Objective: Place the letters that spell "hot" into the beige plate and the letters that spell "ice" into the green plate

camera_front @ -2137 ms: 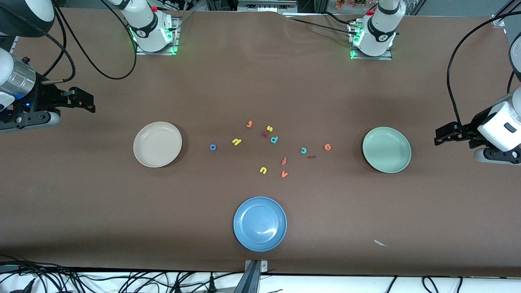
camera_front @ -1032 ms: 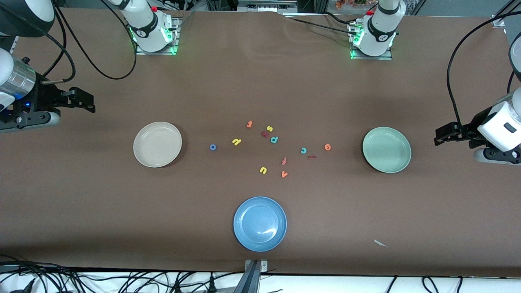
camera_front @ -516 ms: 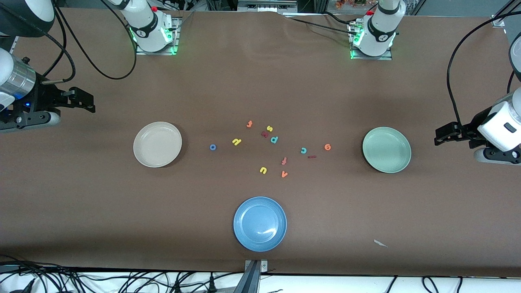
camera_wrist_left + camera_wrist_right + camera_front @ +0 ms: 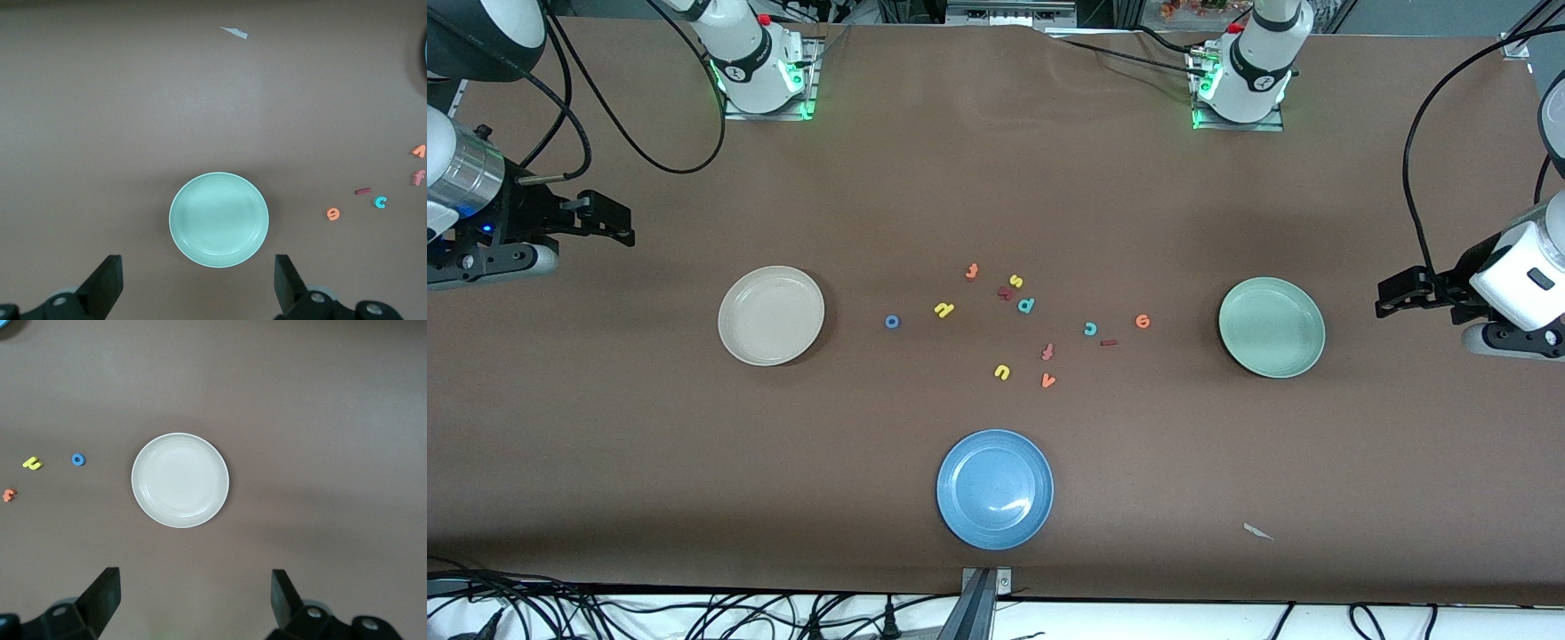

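nothing sorted yet: my left gripper (image 4: pixel 1392 297) and right gripper (image 4: pixel 618 224) wait spread wide, empty, at the table's ends. beige plate (image 4: pixel 771 316) and green plate (image 4: pixel 1272 327) sit bare; letters lie mid-table. next, probably reach for the blue "o" (image 4: pixel 892 322).

The brown desk (image 4: pixel 996 178) carries a beige plate (image 4: pixel 771 316), green plate (image 4: pixel 1272 327), blue plate (image 4: pixel 995 489) and scattered toy letters (image 4: pixel 1027 305) (all loose between the plates).

Letters (image 4: pixel 1024 320) on the table (image 4: pixel 996 178) between two plates (image 4: pixel 771 316), third plate (image 4: pixel 995 489) nearer the camera
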Robot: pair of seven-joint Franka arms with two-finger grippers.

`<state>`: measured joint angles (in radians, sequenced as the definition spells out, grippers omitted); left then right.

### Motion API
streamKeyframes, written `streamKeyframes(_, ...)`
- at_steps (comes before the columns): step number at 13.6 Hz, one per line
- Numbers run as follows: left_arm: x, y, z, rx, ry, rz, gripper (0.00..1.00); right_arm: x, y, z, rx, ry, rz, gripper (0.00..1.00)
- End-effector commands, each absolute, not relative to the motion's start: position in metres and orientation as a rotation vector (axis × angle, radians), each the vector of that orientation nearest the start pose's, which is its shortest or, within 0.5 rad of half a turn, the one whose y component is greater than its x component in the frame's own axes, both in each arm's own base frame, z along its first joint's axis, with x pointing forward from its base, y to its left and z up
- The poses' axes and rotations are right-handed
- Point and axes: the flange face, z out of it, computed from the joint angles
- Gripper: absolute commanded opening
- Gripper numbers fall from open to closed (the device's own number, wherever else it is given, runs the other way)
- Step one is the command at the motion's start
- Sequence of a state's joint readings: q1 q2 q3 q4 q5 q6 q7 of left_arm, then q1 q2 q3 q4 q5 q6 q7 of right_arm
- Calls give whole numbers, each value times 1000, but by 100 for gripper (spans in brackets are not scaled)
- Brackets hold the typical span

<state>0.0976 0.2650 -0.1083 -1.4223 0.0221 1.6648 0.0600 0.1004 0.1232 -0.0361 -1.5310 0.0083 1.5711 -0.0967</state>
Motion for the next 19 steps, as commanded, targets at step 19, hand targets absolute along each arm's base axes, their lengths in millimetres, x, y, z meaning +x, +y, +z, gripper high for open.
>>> streamKeyframes(19, 650, -82, 474, -3170, 90, 211, 100, 591, 31, 557, -3097, -379, 227, 100)
